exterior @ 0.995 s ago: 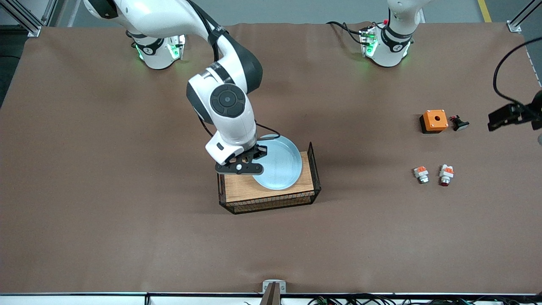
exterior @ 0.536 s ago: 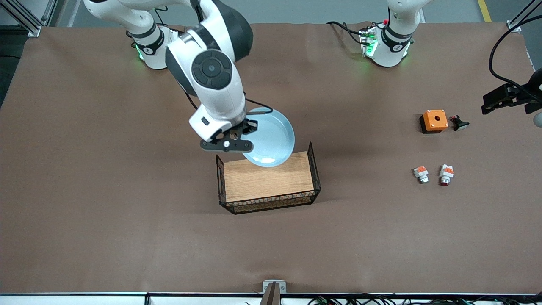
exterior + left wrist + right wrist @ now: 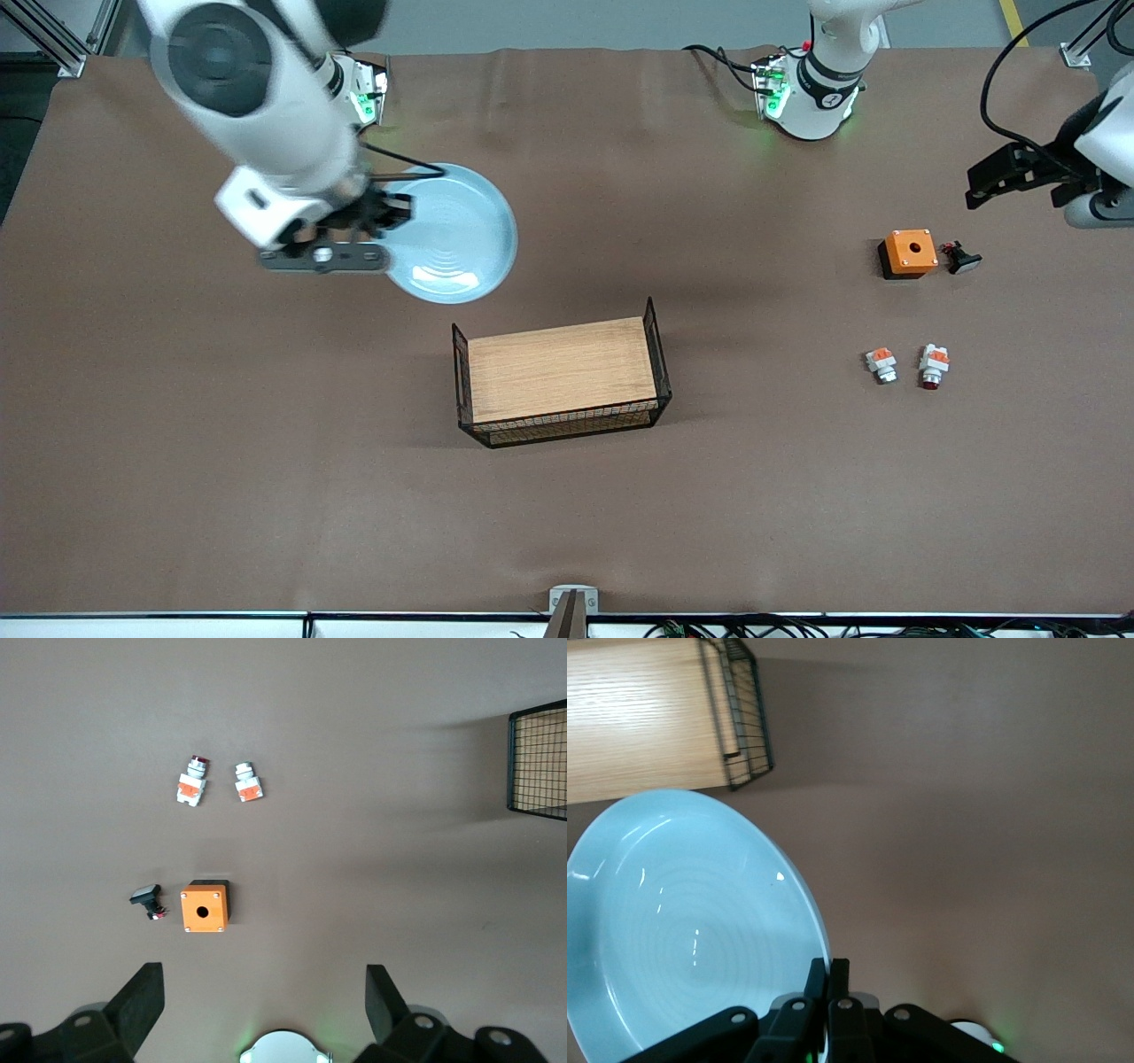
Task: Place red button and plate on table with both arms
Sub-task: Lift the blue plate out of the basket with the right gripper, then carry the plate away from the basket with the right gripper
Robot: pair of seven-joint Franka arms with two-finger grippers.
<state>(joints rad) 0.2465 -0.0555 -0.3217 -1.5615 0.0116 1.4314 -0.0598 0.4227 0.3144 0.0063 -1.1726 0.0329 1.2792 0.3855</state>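
Nearest the front camera, the small wooden board with black wire sides (image 3: pixel 562 381) sits alone near the middle of the brown surface (image 3: pixel 266 496), with nothing on it. At about the same depth, toward the left arm's end, the red button (image 3: pixel 931 366) lies on the surface with its dark red cap pointing toward the camera, just beside a similar white-orange part with a silver cap (image 3: pixel 881 364); the two are close but apart. Farther from the camera than this pair stands an orange box (image 3: pixel 908 253) with a round hole in its top, and just beside it lies a black part with a pale cap (image 3: pixel 960 258). Nothing lies between these parts and the left pincer (image 3: pixel 1005 175), which hangs over the surface close to the box, its fingers (image 3: pixel 142 1001) spread wide with nothing between them. Toward the right arm's end, the right pincer (image 3: pixel 392 211) is up in the air over bare surface, farther from the camera than the board, its fingers (image 3: pixel 829 979) pressed onto the rim of the pale blue plate (image 3: pixel 452 232), which it holds roughly level and clear of the board's wire sides
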